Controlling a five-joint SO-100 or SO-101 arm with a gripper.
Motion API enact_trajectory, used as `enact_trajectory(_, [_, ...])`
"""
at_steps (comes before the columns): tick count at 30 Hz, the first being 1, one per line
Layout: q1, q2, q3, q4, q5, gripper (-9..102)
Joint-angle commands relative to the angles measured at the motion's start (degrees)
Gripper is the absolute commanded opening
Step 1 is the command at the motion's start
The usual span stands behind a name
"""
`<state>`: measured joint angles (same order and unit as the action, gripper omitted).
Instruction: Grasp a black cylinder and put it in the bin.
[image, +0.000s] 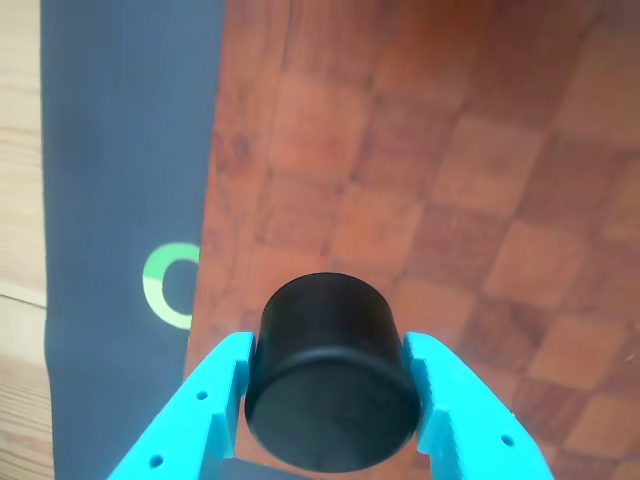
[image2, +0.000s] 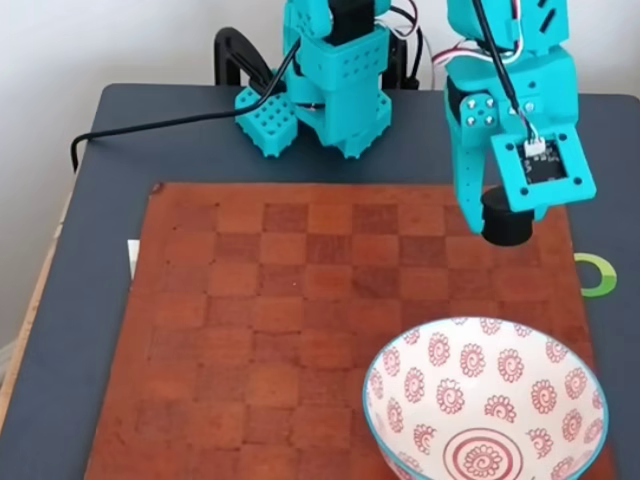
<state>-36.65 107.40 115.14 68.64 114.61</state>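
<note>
Other view
Gripper (image: 330, 385): it comes in from the bottom edge. Its two blue fingers (image: 215, 405) press on the two sides of the cylinder. It is closed tight on it.
Cylinder (image: 330, 385): black and round. It sits between the fingers, and its flat round end faces the camera.
Board (image: 440, 200): brown, with light and dark squares. It lies behind the cylinder.
Mat (image: 120, 150): dark grey, to the left of the board. A green ring (image: 165, 285) is drawn on it, and the board's edge hides part of the ring.
Table (image: 20, 150): pale wood at the far left.

Fixed view
Arm (image2: 510, 90): blue, at the top right. It reaches down over the board (image2: 260, 330).
Gripper (image2: 506, 222): it holds the cylinder (image2: 506, 222), which pokes out below it. The cylinder is over the right side of the board, near the far edge.
Bowl (image2: 395, 375): white, with red swirly flowers and a thin blue rim. It sits at the bottom right of the board, well apart from the cylinder.
Green ring (image2: 600, 275): on the mat (image2: 110, 200), just past the board's right edge.
Cable (image2: 150, 125): black, lying across the mat at the top left.
</note>
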Motion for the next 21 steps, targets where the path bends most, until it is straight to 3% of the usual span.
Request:
enact_trajectory(1, [2.5, 0.3, -4.6, 0.2, -2.9, 15])
enact_trajectory(10, [8.7, -1.8, -13.5, -0.7, -12.3, 15])
enact_trajectory(21, [13.4, -25.4, -39.6, 0.1, -22.3, 15])
